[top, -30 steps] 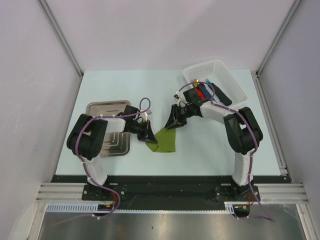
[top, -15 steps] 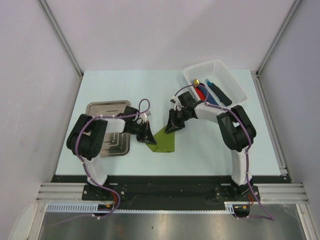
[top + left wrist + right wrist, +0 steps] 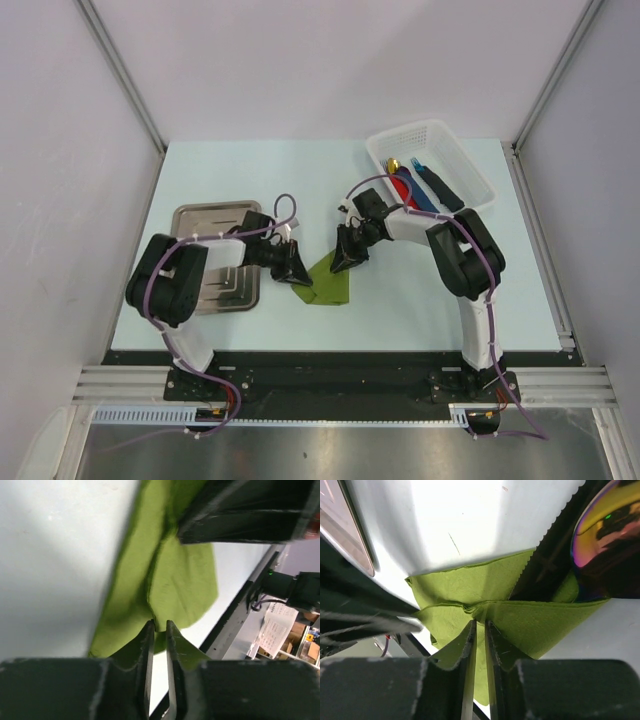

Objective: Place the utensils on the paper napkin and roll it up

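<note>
The olive-green paper napkin lies crumpled on the table between my two grippers. My left gripper is at its left edge, and in the left wrist view a fold of the napkin sits between the nearly closed fingertips. From the upper right corner, my right gripper pinches a raised ridge of the napkin between its narrow jaws. A slim dark utensil lies in the white basket.
A silver metal tray sits left of the napkin, under the left forearm. The basket at the back right also holds a red gold-tipped piece and a blue one. The table's front edge runs close below the napkin.
The right gripper has moved down and narrowed its jaws onto the napkin's corner. The left jaws have eased apart a little. The napkin lies almost as it did before.
</note>
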You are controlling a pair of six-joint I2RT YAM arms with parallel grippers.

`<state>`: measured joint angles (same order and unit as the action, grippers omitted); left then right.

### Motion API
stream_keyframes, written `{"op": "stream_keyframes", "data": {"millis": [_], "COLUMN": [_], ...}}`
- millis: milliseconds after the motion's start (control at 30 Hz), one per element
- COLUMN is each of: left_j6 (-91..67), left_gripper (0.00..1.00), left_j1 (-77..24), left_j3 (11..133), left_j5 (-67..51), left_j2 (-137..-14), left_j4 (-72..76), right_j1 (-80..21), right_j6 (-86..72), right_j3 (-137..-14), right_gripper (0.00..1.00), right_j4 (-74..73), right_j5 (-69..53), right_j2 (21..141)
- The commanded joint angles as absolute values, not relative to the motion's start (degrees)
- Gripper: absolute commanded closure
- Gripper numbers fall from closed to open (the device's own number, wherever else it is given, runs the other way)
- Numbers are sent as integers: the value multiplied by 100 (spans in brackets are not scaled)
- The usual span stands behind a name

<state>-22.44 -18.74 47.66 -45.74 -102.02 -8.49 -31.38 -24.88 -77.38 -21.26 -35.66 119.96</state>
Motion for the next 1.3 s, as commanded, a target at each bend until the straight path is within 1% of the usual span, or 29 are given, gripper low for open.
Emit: {"op": "stream_keyframes", "data": {"millis": [0, 33, 67, 200, 400, 500, 567, 700, 733, 800, 833, 933, 1133, 1267], "left_j6": [-2196, -2293, -2355, -2443, -2802, -3241, -3427, -3463, -3454, -3445, -3437, -3410, -3428, -3480], "left_gripper": [75, 68, 66, 65, 72, 77, 83, 89, 93, 96, 99, 100, 100, 100], "left_j1": [-1810, -1828, -1863, -2222, -2689, -2707, -2716, -2742, -2733, -2742, -2742, -2707, -2646, -2646], "left_j3": [4659, 4623, 4623, 4684, 4720, 4632, 4597, 4579, 4597, 4614, 4623, 4632, 4658, 4632], "left_j5": [-5000, -5079, -5115, -5089, -4896, -4869, -4930, -4808, -4773, -4720, -4676, -4483, -4280, -4289], "left_j2": [-9353, -9265, -9116, -9052, -9474, -9817, -10071, -10405, -10485, -10739, -10819, -11012, -11127, -11127], "left_j4": [-370, -282, -220, -132, 184, 553, 772, 747, 695, 572, 510, 247, 114, 184], "right_j1": [-3164, -3173, -3173, -3173, -3164, -3164, -3164, -3147, -3112, -3085, -3076, -3006, -2822, -2698], "right_j6": [-2373, -2373, -2373, -2373, -2390, -2382, -2399, -2399, -2408, -2417, -2417, -2452, -2680, -2733], "right_j3": [-7682, -7673, -7664, -7655, -7603, -7559, -7559, -7602, -7611, -7638, -7655, -7804, -8112, -8121], "right_gripper": [83, 83, 83, 84, 84, 84, 84, 84, 84, 83, 83, 82, 72, 71], "right_j4": [-2066, -2057, -2057, -2048, -2030, -1995, -1969, -1907, -1890, -1863, -1855, -1872, -1951, -2030], "right_j5": [-3454, -3454, -3463, -3489, -3489, -3472, -3489, -3498, -3507, -3524, -3533, -3647, -3964, -3990], "right_j2": [12261, 12269, 12278, 12296, 12270, 12252, 12252, 12261, 12261, 12234, 12234, 12191, 11646, 11259]}}
